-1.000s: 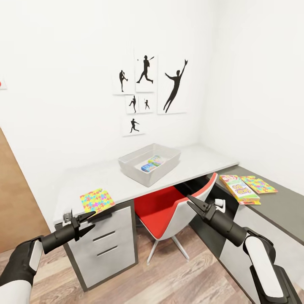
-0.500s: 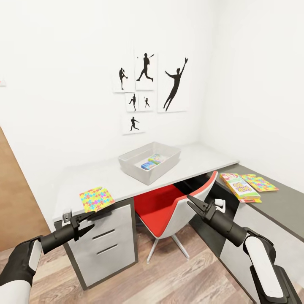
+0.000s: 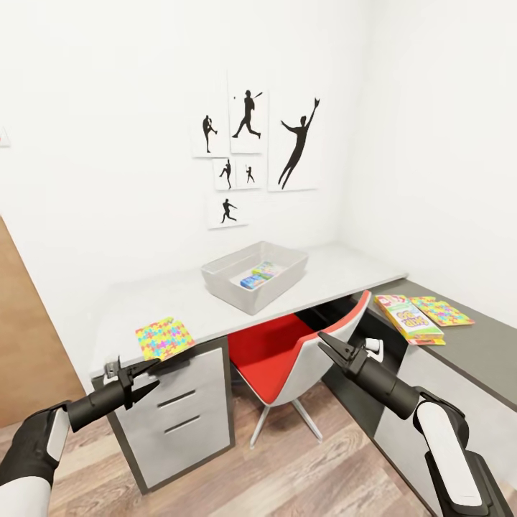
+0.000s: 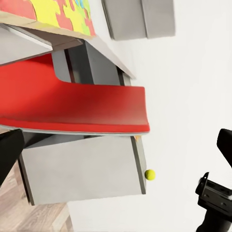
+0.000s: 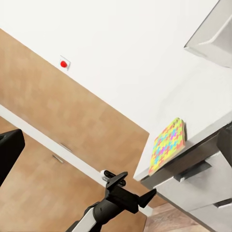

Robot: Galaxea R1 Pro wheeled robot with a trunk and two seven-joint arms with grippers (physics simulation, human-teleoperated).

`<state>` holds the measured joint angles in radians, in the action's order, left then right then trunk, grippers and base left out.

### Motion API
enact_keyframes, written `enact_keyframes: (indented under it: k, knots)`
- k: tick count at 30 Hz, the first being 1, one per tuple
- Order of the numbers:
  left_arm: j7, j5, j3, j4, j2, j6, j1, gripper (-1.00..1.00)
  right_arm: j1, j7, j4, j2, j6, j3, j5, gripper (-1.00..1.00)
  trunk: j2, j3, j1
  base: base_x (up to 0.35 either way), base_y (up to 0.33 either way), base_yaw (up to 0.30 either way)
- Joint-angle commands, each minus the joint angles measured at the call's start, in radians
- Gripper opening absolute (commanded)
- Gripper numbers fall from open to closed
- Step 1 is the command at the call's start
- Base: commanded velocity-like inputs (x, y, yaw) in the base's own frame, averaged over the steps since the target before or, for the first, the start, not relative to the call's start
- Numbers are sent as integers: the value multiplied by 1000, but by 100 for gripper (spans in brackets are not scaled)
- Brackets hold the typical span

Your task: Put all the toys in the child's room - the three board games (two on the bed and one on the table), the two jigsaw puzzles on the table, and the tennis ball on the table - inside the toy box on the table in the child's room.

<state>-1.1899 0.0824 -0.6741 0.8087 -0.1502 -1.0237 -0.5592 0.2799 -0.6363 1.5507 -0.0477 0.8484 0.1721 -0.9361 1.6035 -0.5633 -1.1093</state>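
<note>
The left arm reaches forward from the lower left of the head view, its white forearm sleeve passing into a black wrist. The left gripper sits at the end of it with its two thin black fingers spread apart and nothing between them; it also shows in the right wrist view. The right arm rises from the lower right, angled up and inward. The right gripper likewise has its fingers parted and holds nothing.
</note>
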Motion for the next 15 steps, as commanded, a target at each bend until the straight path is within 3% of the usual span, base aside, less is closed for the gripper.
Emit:
enact_keyframes:
  k: [1, 15]
  knots:
    - [-1, 2, -3, 0, 0, -7, -1, 100, 1, -2, 0, 0, 6, 1, -1, 100, 1, -1, 0, 91, 68, 0]
    - [0, 2, -10, 0, 0, -7, -1, 100, 2, -8, 0, -1, 7, 2, -2, 100, 1, -1, 0, 39, 31, 0]
